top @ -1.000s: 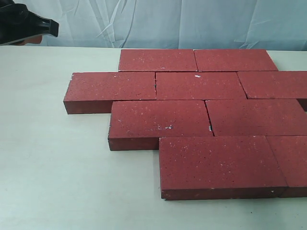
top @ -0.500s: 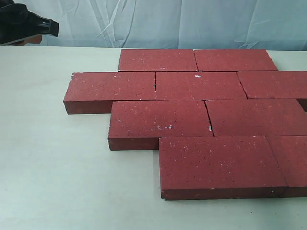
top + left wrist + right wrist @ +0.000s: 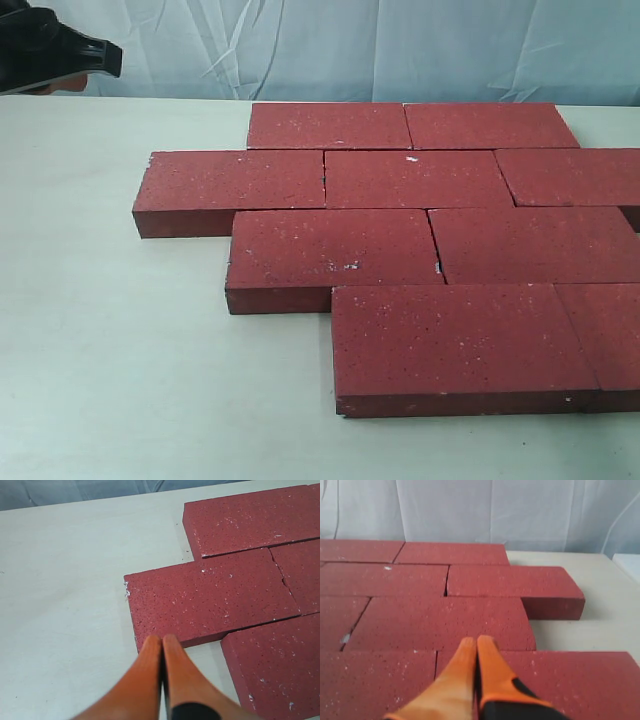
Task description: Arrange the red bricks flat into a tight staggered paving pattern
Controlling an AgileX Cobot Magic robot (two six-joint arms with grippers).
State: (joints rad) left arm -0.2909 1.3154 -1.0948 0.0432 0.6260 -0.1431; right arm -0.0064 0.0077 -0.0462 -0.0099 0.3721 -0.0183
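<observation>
Red speckled rectangular paving bricks lie tightly staggered; the left orange gripper and right orange gripper, both pressed together and empty, could nudge joints open.

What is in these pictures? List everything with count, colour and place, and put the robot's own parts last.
red bricks: nine in the exterior view, dark red with white flecks, lying flat on the table in four staggered rows, running off the right edge of the picture
table: one, off-white, under the bricks
cloth backdrop: one, pale and creased, behind the table
arm part: one, black, far-left corner of the exterior view, probably the left arm
left gripper: one, orange fingers, shut and empty, at the left edge of the paving
right gripper: one, orange fingers, shut and empty, above the bricks on the right side
</observation>
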